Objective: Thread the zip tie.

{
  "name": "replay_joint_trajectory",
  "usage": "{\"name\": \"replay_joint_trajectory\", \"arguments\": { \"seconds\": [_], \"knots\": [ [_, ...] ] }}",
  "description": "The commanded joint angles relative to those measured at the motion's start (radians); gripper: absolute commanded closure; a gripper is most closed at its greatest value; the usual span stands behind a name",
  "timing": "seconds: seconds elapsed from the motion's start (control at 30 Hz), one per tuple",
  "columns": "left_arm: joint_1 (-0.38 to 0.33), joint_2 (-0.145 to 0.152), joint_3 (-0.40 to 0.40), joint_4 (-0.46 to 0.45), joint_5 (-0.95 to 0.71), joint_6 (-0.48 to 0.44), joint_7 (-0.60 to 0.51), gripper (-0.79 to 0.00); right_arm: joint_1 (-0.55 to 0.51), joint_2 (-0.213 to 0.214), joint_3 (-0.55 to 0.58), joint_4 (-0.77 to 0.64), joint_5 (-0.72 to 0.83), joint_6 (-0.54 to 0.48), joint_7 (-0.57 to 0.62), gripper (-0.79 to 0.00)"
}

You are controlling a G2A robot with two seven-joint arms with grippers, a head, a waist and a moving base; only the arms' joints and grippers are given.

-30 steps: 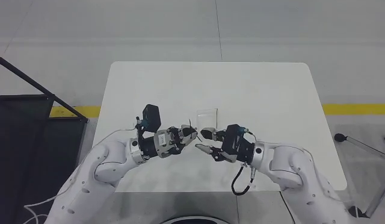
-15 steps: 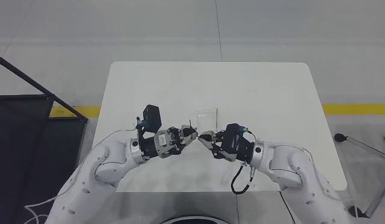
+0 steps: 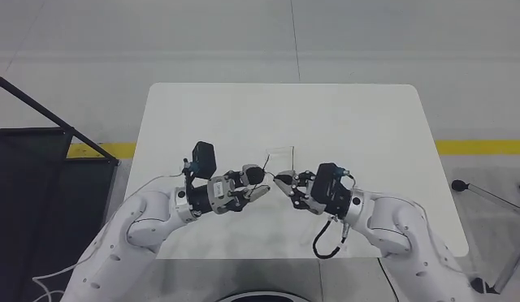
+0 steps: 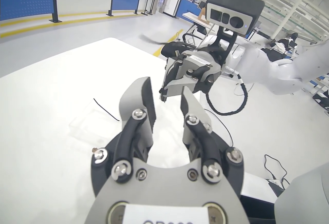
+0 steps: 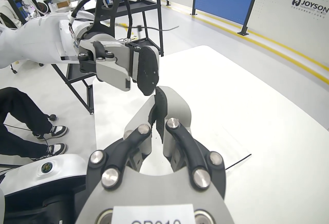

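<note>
A thin black zip tie (image 3: pixel 269 160) sticks up and away from my right gripper (image 3: pixel 282 179), which is shut on its lower end over the near middle of the white table (image 3: pixel 366 123). In the right wrist view the right gripper (image 5: pixel 157 92) has its pads pressed together, and the tie (image 5: pixel 164 28) shows blurred above. My left gripper (image 3: pixel 257 183) faces it a finger's width away. The left wrist view shows the left gripper (image 4: pixel 165 86) open with nothing between its fingers, the right gripper (image 4: pixel 163 95) just beyond, and the tie (image 4: pixel 154 41) blurred above it.
A second black zip tie (image 4: pixel 106 112) lies flat on the table at the edge of a clear plastic tray (image 3: pixel 280 150), just beyond both grippers. A black rack (image 3: pixel 41 172) stands off the table's left side. A black cable (image 3: pixel 325 241) loops under the right wrist.
The right gripper went from open to shut and drew slightly right. The left gripper opened and let go of the zip tie, which now swings from the right gripper.
</note>
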Motion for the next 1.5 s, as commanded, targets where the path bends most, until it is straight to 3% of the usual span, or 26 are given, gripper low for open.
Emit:
{"name": "replay_joint_trajectory", "arguments": {
  "seconds": [0.0,0.17,0.37,0.47,0.6,0.7,0.77,0.93,1.03,1.47],
  "knots": [
    [0.005,0.001,-0.003,-0.001,-0.001,-0.006,-0.002,-0.785,-0.003,0.001,0.006,0.003,0.000,-0.006,-0.008,0.000],
    [0.013,0.007,-0.026,0.032,-0.121,-0.089,-0.003,-0.785,0.001,0.004,0.012,0.034,0.058,-0.093,-0.015,0.000],
    [-0.002,0.025,-0.045,0.099,-0.364,-0.216,-0.080,-0.785,0.054,0.010,0.001,0.118,0.191,-0.245,0.040,0.000],
    [-0.016,0.038,-0.027,0.111,-0.517,-0.220,-0.168,-0.776,0.083,0.013,-0.014,0.150,0.247,-0.298,0.081,0.000],
    [-0.053,0.061,0.018,0.131,-0.763,-0.220,-0.363,-0.677,0.124,0.021,-0.056,0.163,0.330,-0.298,0.145,0.000],
    [-0.089,0.073,0.049,0.153,-0.902,-0.202,-0.488,-0.650,0.146,0.028,-0.075,0.172,0.370,-0.298,0.171,0.000],
    [-0.121,0.080,0.062,0.174,-0.973,-0.161,-0.567,-0.579,0.164,0.036,-0.094,0.171,0.392,-0.298,0.193,0.000],
    [-0.158,0.082,0.085,0.200,-1.080,-0.139,-0.645,-0.514,0.188,0.051,-0.121,0.175,0.415,-0.298,0.210,0.000],
    [-0.175,0.082,0.102,0.204,-1.121,-0.118,-0.667,-0.379,0.198,0.060,-0.136,0.176,0.418,-0.298,0.211,0.000],
    [-0.246,0.066,0.168,0.261,-1.166,-0.057,-0.724,-0.351,0.235,0.092,-0.198,0.177,0.384,-0.298,0.171,0.000]
  ]
}}
